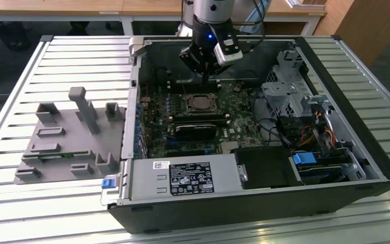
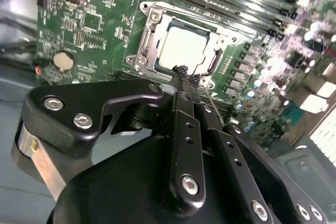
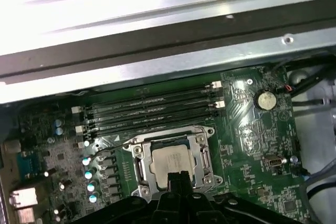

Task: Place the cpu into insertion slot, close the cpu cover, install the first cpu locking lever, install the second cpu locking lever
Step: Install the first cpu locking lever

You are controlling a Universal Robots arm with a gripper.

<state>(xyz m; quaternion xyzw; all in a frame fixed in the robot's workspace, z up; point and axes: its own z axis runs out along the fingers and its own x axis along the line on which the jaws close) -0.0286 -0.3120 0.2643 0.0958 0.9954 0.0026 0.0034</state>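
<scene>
Your arm comes down into the open case, which lies on its side on the slatted metal surface. The hand hangs over the green board, just on the far side of the socket in the exterior view.

In the second wrist view the hand looks clenched: the two black fingers run side by side and meet at the tip, and you can see nothing held between them. That tip is just beside one edge of the socket. You cannot tell whether it touches the metal there.

The cpu sits in the socket with its dull silver top facing up. The cover lies flat over it, and the cpu shows through the cover's window. The first wrist view shows the same: the cpu is framed by the cover, with the hand at the socket's near edge.

The long black memory slots run beside the socket, between it and the case wall. A round coin cell sits on the board, well apart from the socket.

At the exterior view's left, a grey fixture with upright pegs stands on the surface beside the case. The power supply fills the case's near corner.
</scene>
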